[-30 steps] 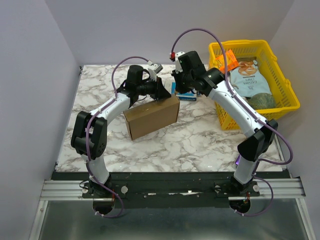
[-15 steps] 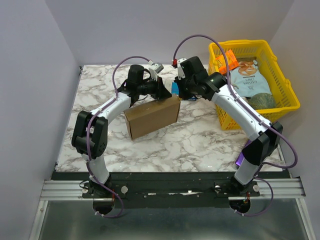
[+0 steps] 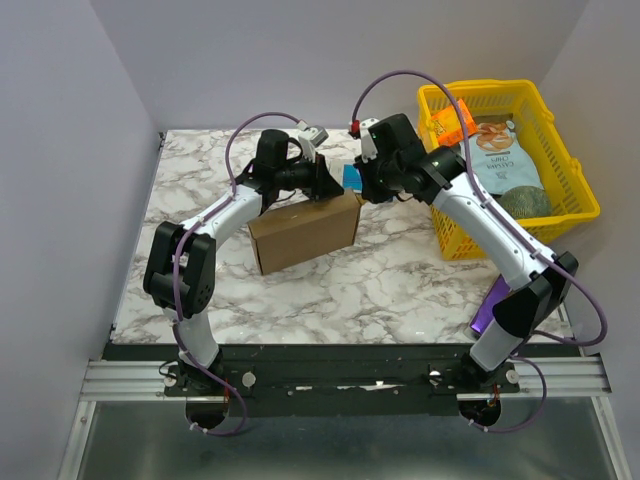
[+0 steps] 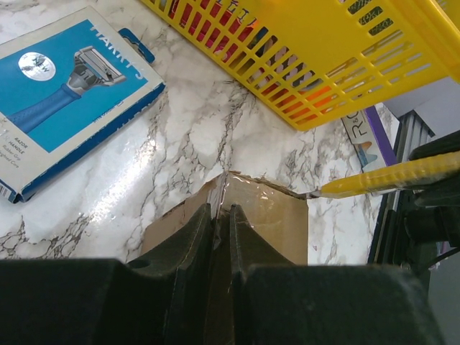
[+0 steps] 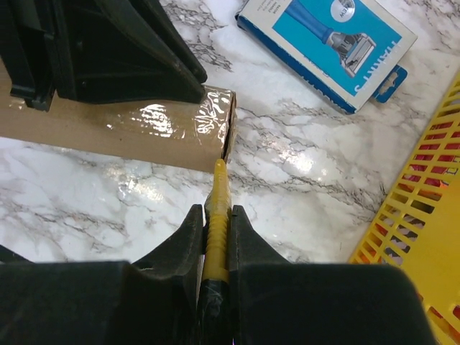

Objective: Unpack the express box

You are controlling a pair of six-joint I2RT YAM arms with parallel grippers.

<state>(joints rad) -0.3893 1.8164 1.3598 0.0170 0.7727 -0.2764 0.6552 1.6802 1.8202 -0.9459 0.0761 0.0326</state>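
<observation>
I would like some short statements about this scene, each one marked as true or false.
1. The right end effector holds a yellow cutter, its tip at a corner of the cardboard box. True.
2. The blue razor pack lies inside the yellow basket. False: the pack lies on the table, outside the basket.
3. The left end effector pinches the box's edge. True.
4. The box stands open. False: it is closed, with clear tape over its end.

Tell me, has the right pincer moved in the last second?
Yes. In the top view the right pincer has come toward the table's near edge, closer to the express box corner, and now hides more of the blue box.
</observation>
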